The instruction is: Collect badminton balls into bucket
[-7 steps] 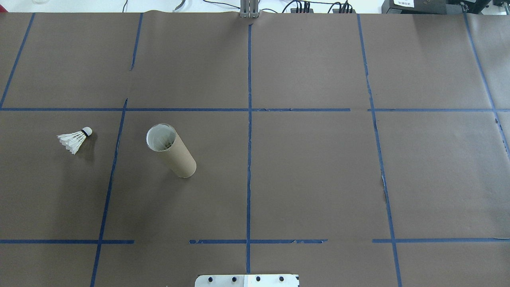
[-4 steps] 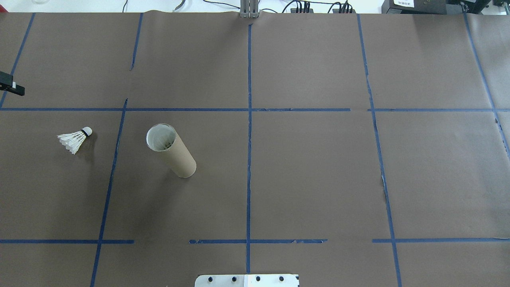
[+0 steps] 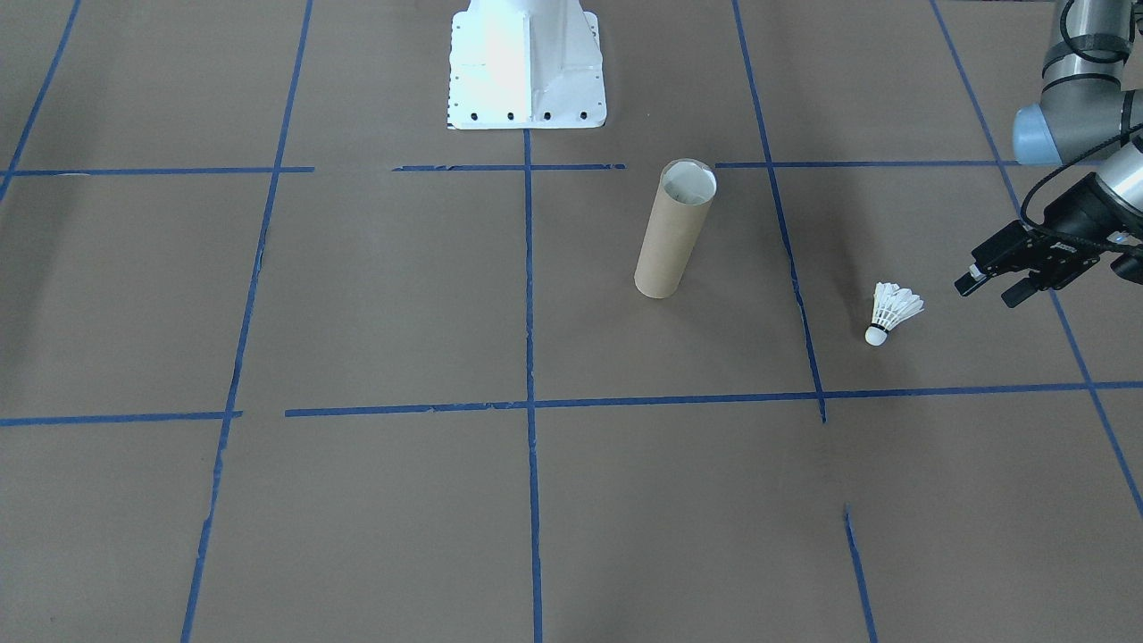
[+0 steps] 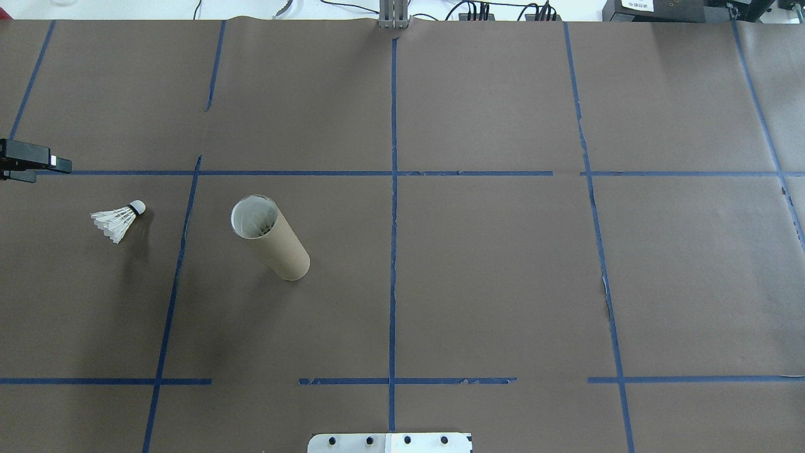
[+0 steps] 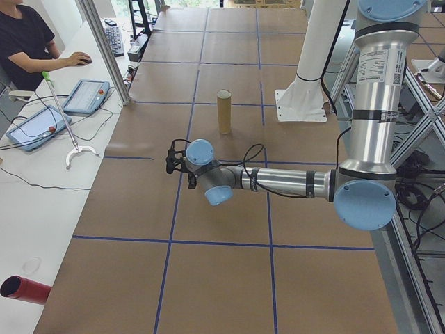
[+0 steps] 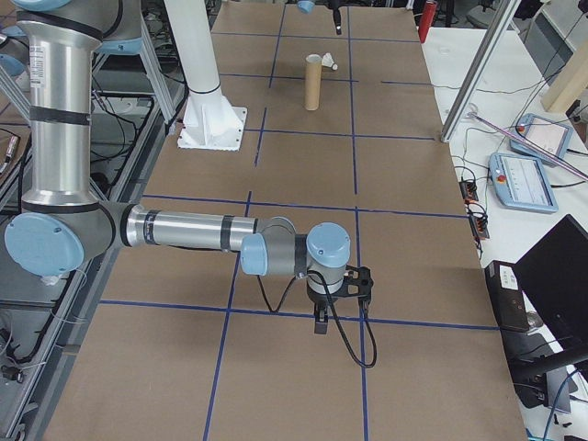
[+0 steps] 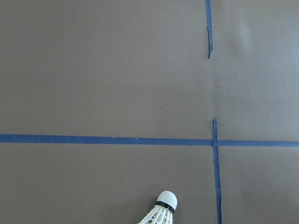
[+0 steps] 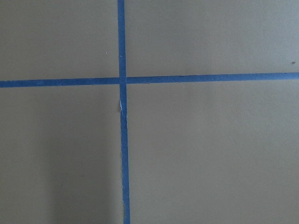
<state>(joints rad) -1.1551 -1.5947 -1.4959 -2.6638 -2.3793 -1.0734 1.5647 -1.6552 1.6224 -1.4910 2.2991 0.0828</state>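
Left gripper [image 3: 989, 288]: black, entering over the worktop [image 3: 375, 500] edge, hovering near the shuttlecock [image 3: 889, 312], not touching it. Fingers [image 3: 975, 275] parted by a clear gap, empty. In the overhead view, seen only as a dark tip at the frame's left edge [image 4: 30, 165], just above the blue tape line [image 4: 283, 173].

Right gripper [image 6: 323, 320]: far from the task's things, pointed down high above the brown paper near a tape crossing. Seen only from the side; finger spread impossible to tell. Nothing visibly held.

Shuttlecock [image 4: 118, 221]: white feathers, rounded white cork, thin dark band. Lying tilted on the paper, cork toward the far side of the worktop. Well apart from the tube, one tape line between them. Cork and feather tops caught at the bottom of the left wrist view [image 7: 162, 209].

Cardboard tube [image 4: 272, 239]: brown, standing upright, open mouth up, whitish inside. Located left of the centre tape line [image 4: 394, 220], in front of the white robot base [image 3: 527, 67].
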